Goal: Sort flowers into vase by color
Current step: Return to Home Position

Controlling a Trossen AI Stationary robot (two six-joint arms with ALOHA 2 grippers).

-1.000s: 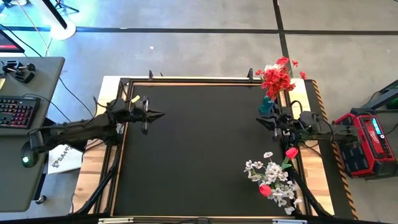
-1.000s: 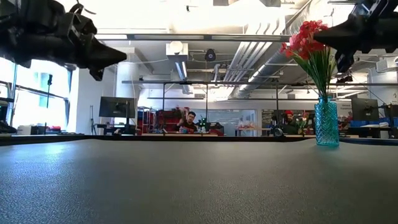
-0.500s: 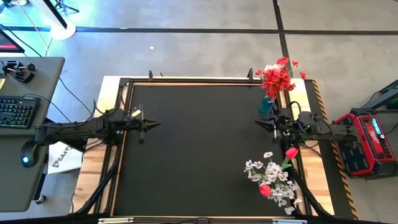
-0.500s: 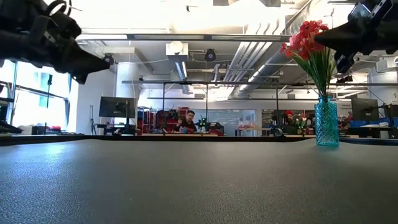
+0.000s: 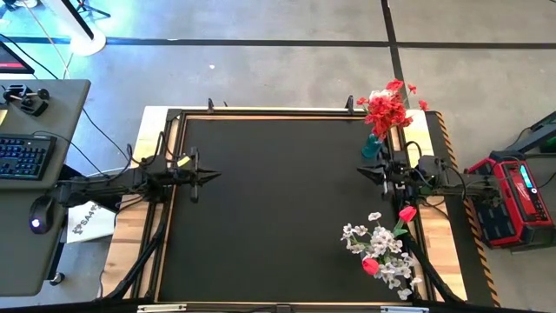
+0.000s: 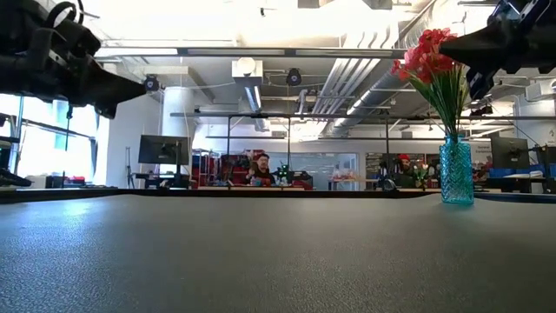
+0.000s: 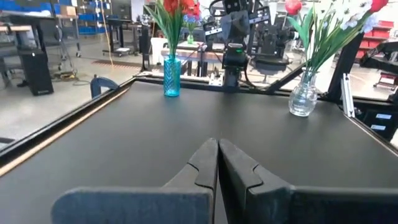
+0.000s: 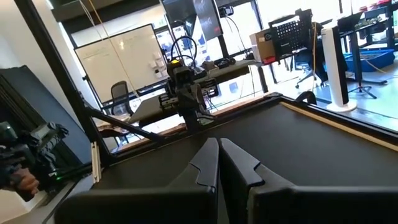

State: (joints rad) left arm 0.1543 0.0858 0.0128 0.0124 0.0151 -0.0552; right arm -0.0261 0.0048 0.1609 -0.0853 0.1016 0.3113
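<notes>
The left hand (image 5: 207, 174) hung just inside the left edge of the surface (image 5: 269, 217). Its fingers (image 7: 205, 163) were pressed together with no gap and nothing between them. The right hand (image 5: 365, 170) hung just inside the right edge, pinched together the same way and holding nothing, as its own wrist view showed. The two pointed at each other, well apart, with the wide dark middle of the surface between them.

We saw all the flowers along the right edge. Red blossoms (image 5: 387, 109) filled a teal vase (image 5: 373, 143) at the far right corner. White flowers (image 5: 382, 248) with two red buds (image 5: 407, 213) stood in a clear vase (image 7: 303, 99) toward the near right corner. The right hand sat between the two vases, nearer the teal one.

From above, the clear vase was hard to make out under its bouquet. The left wrist view showed its glass body upright on the surface, with the right arm between it and the teal vase. The low view caught the teal vase and red blossoms at the far right but not the clear vase, and a person (image 6: 258, 169) seated in the room beyond. Only the high view showed a keyboard (image 5: 22, 156) off to the left of the surface and a red case (image 5: 512, 196) off to its right.
</notes>
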